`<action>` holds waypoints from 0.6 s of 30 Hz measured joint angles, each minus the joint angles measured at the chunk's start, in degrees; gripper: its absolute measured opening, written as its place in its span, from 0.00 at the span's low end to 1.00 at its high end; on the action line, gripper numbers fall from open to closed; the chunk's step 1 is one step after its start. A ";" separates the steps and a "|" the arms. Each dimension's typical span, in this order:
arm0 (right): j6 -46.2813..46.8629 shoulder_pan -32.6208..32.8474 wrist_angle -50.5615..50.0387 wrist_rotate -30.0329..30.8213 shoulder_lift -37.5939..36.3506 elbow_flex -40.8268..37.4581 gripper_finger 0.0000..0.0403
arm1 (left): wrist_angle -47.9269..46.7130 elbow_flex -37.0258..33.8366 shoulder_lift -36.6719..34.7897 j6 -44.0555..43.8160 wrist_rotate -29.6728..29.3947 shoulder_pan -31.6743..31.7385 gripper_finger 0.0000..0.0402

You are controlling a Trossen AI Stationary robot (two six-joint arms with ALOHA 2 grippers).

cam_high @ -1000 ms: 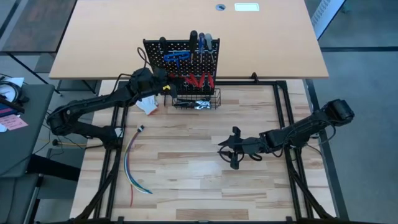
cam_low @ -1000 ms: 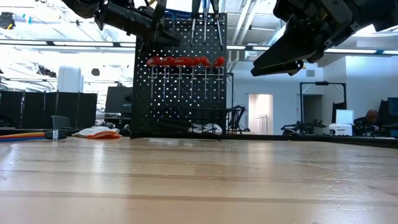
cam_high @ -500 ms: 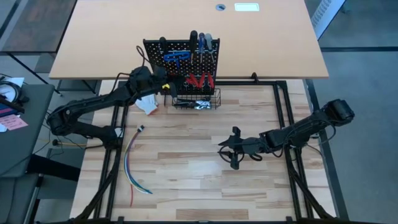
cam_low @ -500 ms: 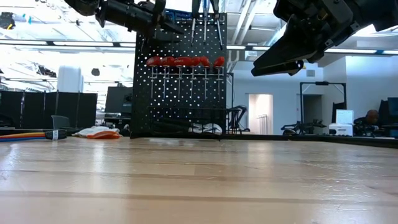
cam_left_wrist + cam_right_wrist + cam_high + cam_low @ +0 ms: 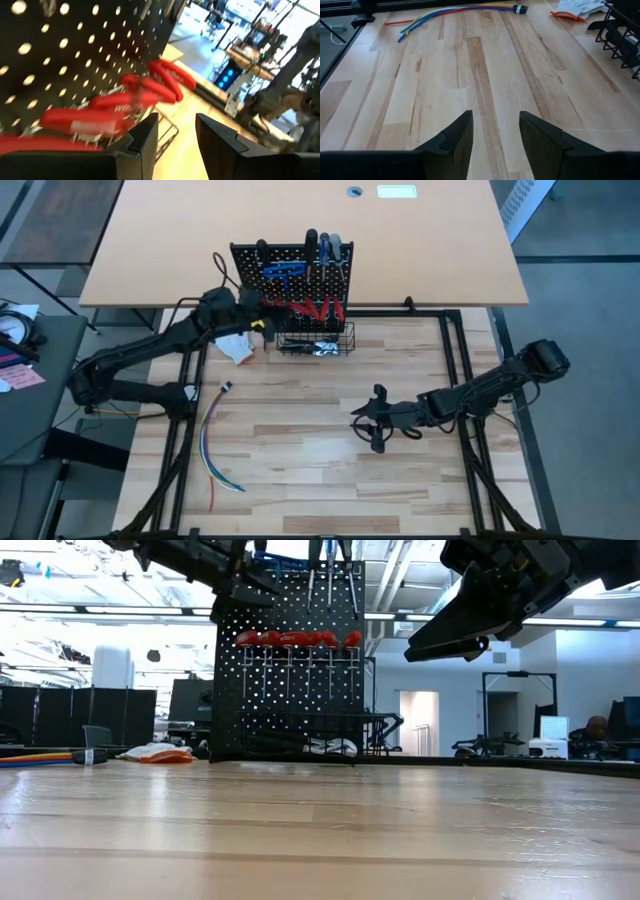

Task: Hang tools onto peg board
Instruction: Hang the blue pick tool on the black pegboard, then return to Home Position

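At the bench's far edge, left gripper (image 5: 262,321) beside the peg board (image 5: 291,272): backing clear after hanging.
The fingers (image 5: 145,141) stand apart and hold nothing; red-handled tools (image 5: 150,87) hang on the board's ring row just ahead of them, apparently untouched. To finish the step well, the arm should draw straight back from the panel, without sweeping sideways into the hanging handles or the wire basket (image 5: 318,340) below. Over the bench's middle, the right gripper (image 5: 378,430) waits, fingers (image 5: 454,138) spread, empty.
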 joint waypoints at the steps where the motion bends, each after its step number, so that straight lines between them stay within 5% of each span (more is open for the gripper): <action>1: 0.23 0.34 -0.61 0.94 -0.60 -0.01 0.41 | -1.69 0.00 -0.78 0.33 0.00 0.00 0.31; 8: 1.72 5.03 -12.24 16.57 -10.47 -0.01 0.41 | -14.18 -0.21 -9.19 3.27 -0.20 -1.06 0.29; 10: 1.21 5.82 -14.24 17.05 -13.81 -0.35 0.41 | -14.62 -1.60 -12.51 3.66 -0.20 -2.25 0.26; 13: -1.26 4.93 -12.21 14.31 -19.81 -4.00 0.38 | -14.45 -4.47 -17.93 4.72 -0.24 -4.50 0.20; 18: -4.38 -2.37 -3.15 -3.28 -30.03 -12.60 0.30 | -14.47 -10.64 -27.24 5.42 -1.94 -8.79 0.08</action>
